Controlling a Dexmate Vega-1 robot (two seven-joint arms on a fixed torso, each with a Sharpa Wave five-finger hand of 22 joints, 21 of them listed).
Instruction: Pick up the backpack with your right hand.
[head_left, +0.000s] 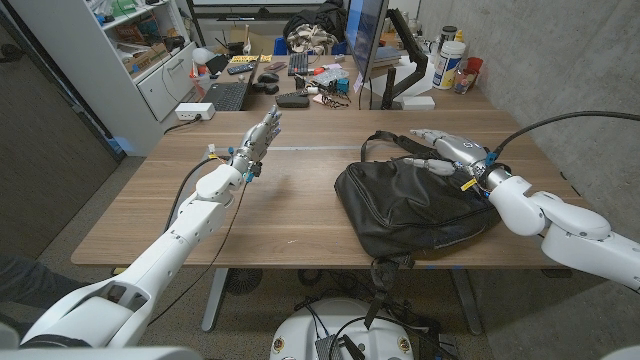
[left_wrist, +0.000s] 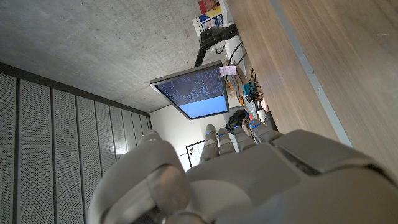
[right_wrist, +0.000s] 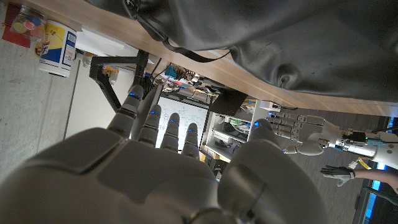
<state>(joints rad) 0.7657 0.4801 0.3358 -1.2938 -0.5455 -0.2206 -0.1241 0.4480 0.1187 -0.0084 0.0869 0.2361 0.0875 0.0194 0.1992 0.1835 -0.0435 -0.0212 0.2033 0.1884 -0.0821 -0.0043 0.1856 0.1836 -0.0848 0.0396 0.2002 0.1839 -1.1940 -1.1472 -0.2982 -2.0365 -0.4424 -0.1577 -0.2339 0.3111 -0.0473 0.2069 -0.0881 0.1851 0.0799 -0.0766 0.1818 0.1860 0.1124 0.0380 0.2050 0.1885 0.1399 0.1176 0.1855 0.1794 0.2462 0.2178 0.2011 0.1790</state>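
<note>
The black backpack lies slumped on the right half of the wooden table, its strap loop at the far end. My right hand hovers at the bag's far right corner with fingers stretched out toward the strap, holding nothing. In the right wrist view that hand has straight fingers and the backpack is beside it. My left hand is raised over the table's left half, fingers extended and apart, empty. It appears again as the left hand and up close as my left hand.
Behind the table stands a second desk with a monitor, a laptop, cables and bottles. A white shelf unit stands at the back left. A person's gloved hand appears far off in the right wrist view.
</note>
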